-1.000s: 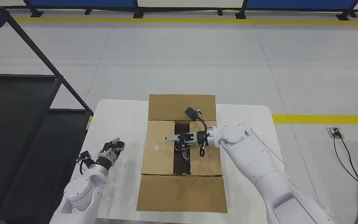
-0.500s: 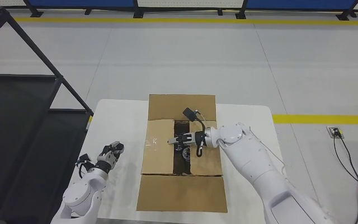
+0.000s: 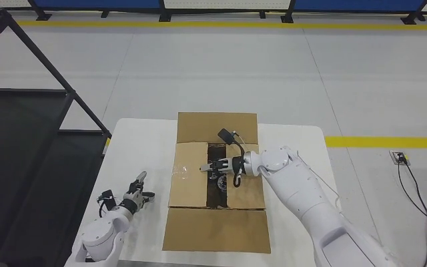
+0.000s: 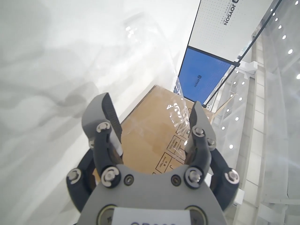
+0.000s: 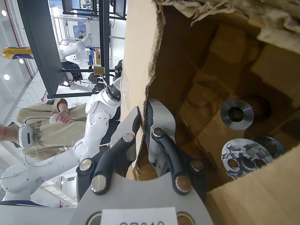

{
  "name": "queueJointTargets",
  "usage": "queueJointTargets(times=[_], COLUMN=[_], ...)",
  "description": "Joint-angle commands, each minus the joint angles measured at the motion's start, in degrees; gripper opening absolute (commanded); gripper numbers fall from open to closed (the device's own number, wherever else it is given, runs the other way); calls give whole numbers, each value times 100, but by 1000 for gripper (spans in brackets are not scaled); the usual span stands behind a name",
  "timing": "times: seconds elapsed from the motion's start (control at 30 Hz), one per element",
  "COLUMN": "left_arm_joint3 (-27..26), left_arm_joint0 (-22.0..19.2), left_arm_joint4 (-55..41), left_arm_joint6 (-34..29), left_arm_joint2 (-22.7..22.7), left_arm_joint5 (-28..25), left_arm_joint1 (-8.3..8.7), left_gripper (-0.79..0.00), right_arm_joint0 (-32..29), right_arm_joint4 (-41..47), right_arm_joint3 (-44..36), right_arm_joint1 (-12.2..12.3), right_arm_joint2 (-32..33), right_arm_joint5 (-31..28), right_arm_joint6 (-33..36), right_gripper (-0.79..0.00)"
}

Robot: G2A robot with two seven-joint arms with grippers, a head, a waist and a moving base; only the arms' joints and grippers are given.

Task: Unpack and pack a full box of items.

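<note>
Box from above: box [image 3: 217,230] sat mid-worktop [image 3: 293,153], a dark gap down its middle; right claw [image 3: 208,167] was over the gap, left claw [image 3: 143,187] lay well apart from the box.
Left wrist view: left claw [image 4: 153,120] stood with fingers apart, empty; box [image 4: 145,151] lay ahead.
Right wrist view, flap: right claw [image 5: 142,115] was clamped on the flap [image 5: 140,47] at its torn edge; the cardboard was probably light and tear-prone.
Contents: steel ring [image 5: 237,114] and toothed disc [image 5: 246,159] lay inside, likely heavy and slick; best taken by the rim.
</note>
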Motion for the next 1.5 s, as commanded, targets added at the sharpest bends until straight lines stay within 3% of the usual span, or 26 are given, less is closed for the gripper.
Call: queueJointTargets(times=[0.0,0.2,0.4,0.57,0.63,0.7,0.73,0.77,1.07,1.2,1.27,1.47], left_arm_joint3=[49,288,665,999,1093,1169,1195,1216,1349,1278,1219,990], left_arm_joint0=[-68,-372,-737,-996,-1065,-1114,-1132,-1145,-1197,-1150,-1100,-916], left_arm_joint4=[-227,-679,-739,-748,-744,-733,-731,-729,-709,-671,-629,-655], left_arm_joint6=[95,356,380,395,397,393,389,384,372,396,434,592], left_arm_joint2=[-50,-64,60,161,189,211,217,222,216,190,172,53], left_arm_joint5=[16,186,270,273,262,244,236,227,137,95,52,-75], left_arm_joint1=[-19,-75,-110,-139,-148,-154,-157,-159,-172,-170,-168,-168], left_gripper=[0,0,-52,-135,-222,-249,-348,-394,-585,-591,-643,-699], right_arm_joint0=[3,3,-5,-9,-9,-11,-12,-12,-10,-8,-9,-3], right_arm_joint4=[-11,-29,-64,-98,-116,-124,-128,-133,-157,-157,-154,-154], right_arm_joint3=[0,6,-19,-56,-71,-84,-89,-91,-88,-77,-72,-35], right_arm_joint1=[-3,-1,11,20,21,21,21,21,16,12,8,2], right_arm_joint2=[6,41,77,102,106,114,118,122,154,168,174,201], right_arm_joint5=[6,-12,-26,-20,5,17,22,26,51,48,47,34], right_arm_joint6=[11,11,10,13,26,26,25,23,41,58,69,39], right_gripper=[-785,-785,-785,-785,-785,-785,-785,-785,-785,-785,-785,-785])
